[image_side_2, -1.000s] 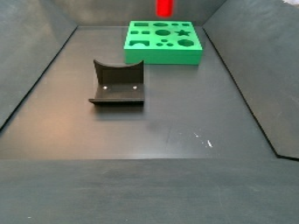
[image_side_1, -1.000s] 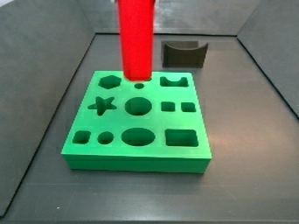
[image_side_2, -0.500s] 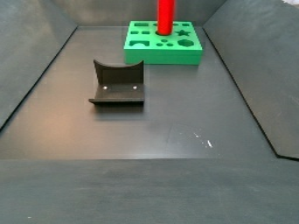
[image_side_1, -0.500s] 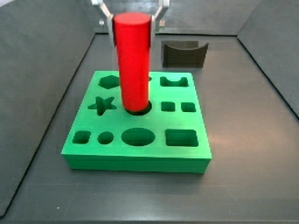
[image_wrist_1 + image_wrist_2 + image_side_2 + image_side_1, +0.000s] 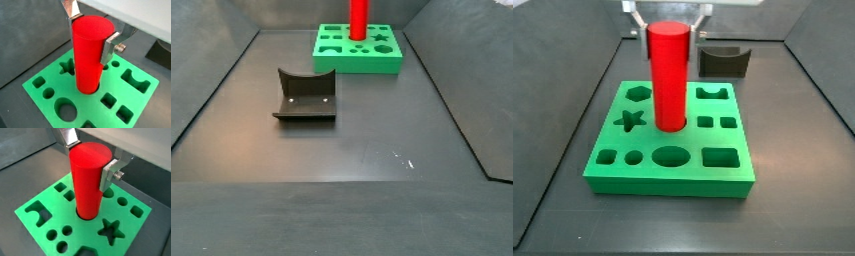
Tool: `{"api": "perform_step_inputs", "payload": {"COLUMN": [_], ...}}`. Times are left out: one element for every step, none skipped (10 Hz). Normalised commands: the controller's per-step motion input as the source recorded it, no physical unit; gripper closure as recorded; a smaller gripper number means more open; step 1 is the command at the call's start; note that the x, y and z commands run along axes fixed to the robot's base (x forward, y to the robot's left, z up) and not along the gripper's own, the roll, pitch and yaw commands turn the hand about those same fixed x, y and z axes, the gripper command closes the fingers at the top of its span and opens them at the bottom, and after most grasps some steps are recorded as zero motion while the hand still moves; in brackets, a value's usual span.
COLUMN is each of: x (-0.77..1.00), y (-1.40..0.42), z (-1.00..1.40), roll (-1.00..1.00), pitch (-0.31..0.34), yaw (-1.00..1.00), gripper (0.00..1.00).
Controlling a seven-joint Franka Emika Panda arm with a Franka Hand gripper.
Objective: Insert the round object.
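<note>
The tall, smooth, bright red cylinder (image 5: pixel 669 77) stands upright with its lower end seated in a round hole at the centre of the flat green plastic block with shaped cut-outs (image 5: pixel 714 172). The two-finger gripper (image 5: pixel 91 27) sits at the cylinder's top, one silver finger plate (image 5: pixel 110 46) on each side. In both wrist views the plates stand at the cylinder's flanks; they clamp it. The dark grey notched block (image 5: pixel 305 95) lies well apart, nearer on the floor.

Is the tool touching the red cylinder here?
Yes. In a wrist view the tool straddles the red cylinder, standing in the green block; the fingers lie at its sides, with no gap.
</note>
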Motion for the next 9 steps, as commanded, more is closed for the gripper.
{"api": "perform_step_inputs", "payload": {"x": [0.42, 0.25, 0.00, -0.08, -0.14, -0.17, -0.20, -0.15, -0.11], "y": [-0.20, -0.11, -0.09, -0.16, -0.19, -0.23, -0.20, -0.03, 0.00], "z": [-0.49, -0.43, -0.36, -0.35, -0.36, -0.37, -0.21, -0.04, -0.03], "roll": [0.12, 0.17, 0.24, 0.28, 0.27, 0.30, 0.22, 0.01, 0.00], "pitch": [0.061, 0.033, 0.000, -0.094, -0.181, -0.213, -0.203, -0.160, -0.107], "yaw": [-0.05, 0.00, 0.00, 0.00, 0.00, 0.00, 0.00, 0.00, 0.00], "gripper": [1.00, 1.00, 1.00, 1.00, 1.00, 1.00, 1.00, 1.00, 1.00]}}
